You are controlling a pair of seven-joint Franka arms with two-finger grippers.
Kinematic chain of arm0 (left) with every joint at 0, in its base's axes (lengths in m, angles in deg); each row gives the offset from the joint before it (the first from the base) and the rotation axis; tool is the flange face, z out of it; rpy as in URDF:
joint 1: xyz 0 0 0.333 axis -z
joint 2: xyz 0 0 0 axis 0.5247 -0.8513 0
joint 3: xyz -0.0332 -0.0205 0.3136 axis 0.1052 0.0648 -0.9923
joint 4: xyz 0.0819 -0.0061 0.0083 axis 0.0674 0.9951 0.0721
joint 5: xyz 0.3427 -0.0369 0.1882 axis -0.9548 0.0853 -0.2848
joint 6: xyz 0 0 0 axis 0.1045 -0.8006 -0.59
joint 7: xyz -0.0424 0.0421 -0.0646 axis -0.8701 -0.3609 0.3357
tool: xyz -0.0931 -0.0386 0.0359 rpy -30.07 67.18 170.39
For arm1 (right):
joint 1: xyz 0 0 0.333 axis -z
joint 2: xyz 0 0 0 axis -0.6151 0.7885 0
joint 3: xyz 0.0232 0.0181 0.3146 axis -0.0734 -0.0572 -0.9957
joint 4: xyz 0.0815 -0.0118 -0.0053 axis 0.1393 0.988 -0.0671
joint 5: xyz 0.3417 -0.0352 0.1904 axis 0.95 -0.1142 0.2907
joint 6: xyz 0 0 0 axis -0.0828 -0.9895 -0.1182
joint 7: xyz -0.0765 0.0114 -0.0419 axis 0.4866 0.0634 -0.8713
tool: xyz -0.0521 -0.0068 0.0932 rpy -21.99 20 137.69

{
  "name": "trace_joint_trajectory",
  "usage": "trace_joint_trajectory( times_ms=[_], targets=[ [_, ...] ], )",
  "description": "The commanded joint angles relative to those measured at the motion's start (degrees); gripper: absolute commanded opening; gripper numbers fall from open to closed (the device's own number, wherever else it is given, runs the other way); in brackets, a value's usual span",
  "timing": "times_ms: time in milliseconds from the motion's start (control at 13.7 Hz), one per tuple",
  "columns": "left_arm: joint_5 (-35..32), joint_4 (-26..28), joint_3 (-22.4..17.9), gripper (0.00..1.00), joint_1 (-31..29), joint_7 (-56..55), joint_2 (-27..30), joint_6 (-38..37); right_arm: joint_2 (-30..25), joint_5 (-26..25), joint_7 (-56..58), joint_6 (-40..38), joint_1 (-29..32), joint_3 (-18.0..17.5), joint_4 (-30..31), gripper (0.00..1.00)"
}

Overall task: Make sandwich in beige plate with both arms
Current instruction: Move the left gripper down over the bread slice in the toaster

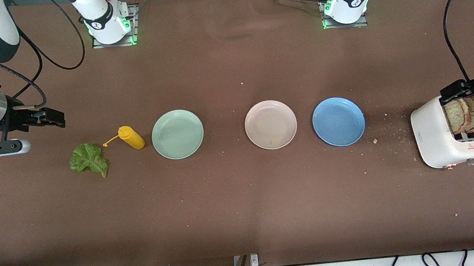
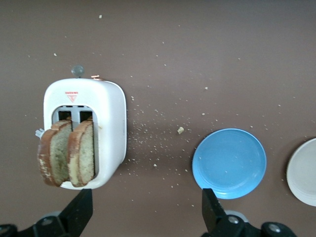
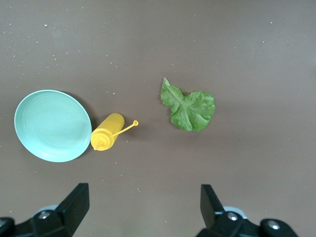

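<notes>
The beige plate sits mid-table, bare but for a crumb; its rim also shows in the left wrist view. The sandwich's parts lie apart. Two brown bread slices stand in a white toaster at the left arm's end. A green lettuce leaf lies on the table at the right arm's end. My left gripper hangs open over the table beside the toaster. My right gripper hangs open over bare table near the lettuce.
A mint-green plate and a blue plate flank the beige one. A yellow squeeze bottle lies between lettuce and mint plate. Crumbs are scattered between the toaster and the blue plate.
</notes>
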Motion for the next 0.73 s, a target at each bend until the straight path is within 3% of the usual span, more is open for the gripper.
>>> trace_joint_trajectory(
  times_ms=[0,438,657],
  targets=[
    [-1.1,-1.2,0.4,0.97,-2.8,2.8,-2.1,0.6,-0.3,0.0,0.9,0.1,0.1,-0.1,0.5,1.00],
    [-4.6,1.0,0.4,0.99,-6.4,3.0,-6.7,5.5,-0.2,0.1,0.9,0.2,0.1,-0.1,0.5,1.00],
    [-4.6,6.1,0.5,0.98,-7.2,3.0,-6.4,10.4,-0.2,0.2,0.9,0.2,0.1,-0.1,0.5,1.00]
  ],
)
